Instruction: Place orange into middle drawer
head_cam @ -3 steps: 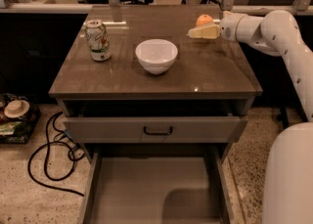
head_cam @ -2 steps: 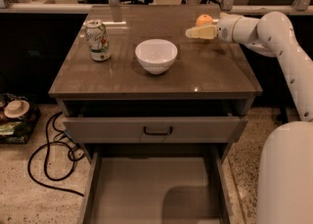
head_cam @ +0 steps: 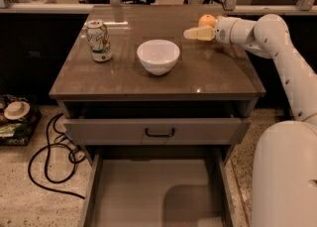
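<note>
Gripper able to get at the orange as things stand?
Probably yes. The gripper hangs over the table's back right, close beside the orange, with nothing visible between them. The white bowl and soda can stand well to the left.

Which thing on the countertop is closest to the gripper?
The orange, at the back right, just behind the gripper; the white bowl and the soda can stand farther left.
</note>
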You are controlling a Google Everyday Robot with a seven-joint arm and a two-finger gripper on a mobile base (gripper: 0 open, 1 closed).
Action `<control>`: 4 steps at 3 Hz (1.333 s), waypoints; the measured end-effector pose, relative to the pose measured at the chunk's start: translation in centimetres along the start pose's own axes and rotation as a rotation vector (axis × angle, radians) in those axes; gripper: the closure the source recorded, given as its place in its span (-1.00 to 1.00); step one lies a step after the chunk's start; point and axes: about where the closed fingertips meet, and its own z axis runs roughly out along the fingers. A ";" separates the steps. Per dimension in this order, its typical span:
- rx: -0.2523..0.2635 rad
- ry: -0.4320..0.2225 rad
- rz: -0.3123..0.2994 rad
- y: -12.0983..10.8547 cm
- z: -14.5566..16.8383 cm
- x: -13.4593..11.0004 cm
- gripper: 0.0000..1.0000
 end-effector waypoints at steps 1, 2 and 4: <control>0.010 0.001 0.023 -0.3 0.6 0.7 -0.63; 0.006 0.002 0.025 -0.1 0.9 0.8 -0.16; -0.003 0.004 0.027 0.3 1.5 1.0 0.77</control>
